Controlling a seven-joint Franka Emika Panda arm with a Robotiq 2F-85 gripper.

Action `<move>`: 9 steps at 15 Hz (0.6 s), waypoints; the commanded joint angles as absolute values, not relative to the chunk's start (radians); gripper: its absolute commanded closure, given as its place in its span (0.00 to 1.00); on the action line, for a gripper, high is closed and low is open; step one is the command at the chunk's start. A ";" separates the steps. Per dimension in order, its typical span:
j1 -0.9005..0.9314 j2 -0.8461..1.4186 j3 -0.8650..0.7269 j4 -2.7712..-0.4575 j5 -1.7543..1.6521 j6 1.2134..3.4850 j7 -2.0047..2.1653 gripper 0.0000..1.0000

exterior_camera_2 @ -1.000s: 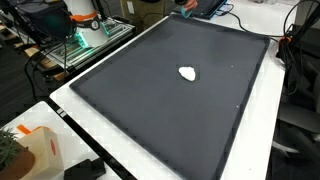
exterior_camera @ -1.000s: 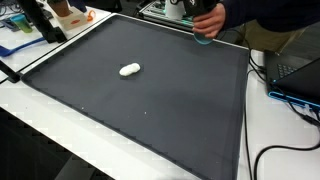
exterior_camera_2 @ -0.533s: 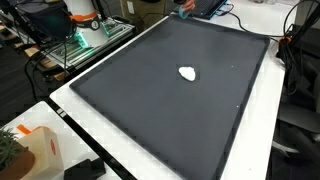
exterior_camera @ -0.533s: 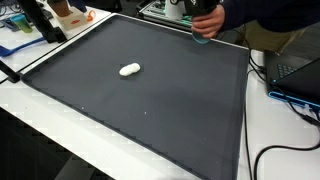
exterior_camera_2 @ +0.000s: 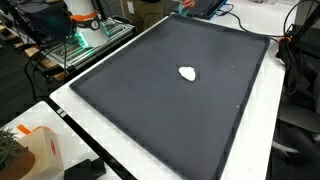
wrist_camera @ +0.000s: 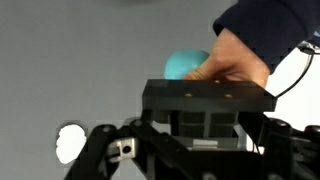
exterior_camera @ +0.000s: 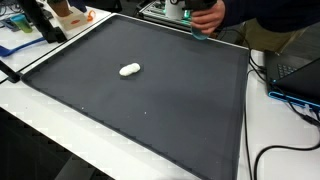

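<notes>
Two things lie within my reach, and only one has shifted in the last second; the teal ball [wrist_camera: 185, 63] sits at about 12 o'clock from my end effector [wrist_camera: 195, 152] in the wrist view, wrapped from the 2 o'clock side by a person's hand [wrist_camera: 240, 55]. In an exterior view that hand [exterior_camera: 207, 15] has drawn the ball [exterior_camera: 199, 32] a touch further toward the far rim of the dark mat [exterior_camera: 150, 110], at roughly 1 o'clock on the mat, so less teal shows beneath the fingers than a moment ago; whether the ball touches the mat or is lifted clear, I cannot tell.

My end effector is released; its links stand splayed wide in the wrist view and nothing sits between them; the ball is in the person's grip, not mine.

At my 8 o'clock the white lump [wrist_camera: 70, 142] lies alone on the mat; in both exterior views it [exterior_camera: 130, 69] [exterior_camera_2: 187, 72] has not budged, well apart from the ball and from me.

Around the mat the white desk [exterior_camera: 45, 120] shows as a pale border; I judge that the ball is being handled by the person and is out of my hold.
</notes>
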State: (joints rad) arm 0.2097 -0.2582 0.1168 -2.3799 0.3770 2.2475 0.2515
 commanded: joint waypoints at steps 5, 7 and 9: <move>0.198 -0.265 0.123 -2.383 0.407 2.221 0.232 0.57; 0.196 -0.268 0.124 -2.384 0.404 2.224 0.235 0.73; 0.196 -0.271 0.124 -2.385 0.404 2.228 0.236 0.78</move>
State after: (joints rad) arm 0.2083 -0.2586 0.1166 -2.3792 0.3779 2.2464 0.2514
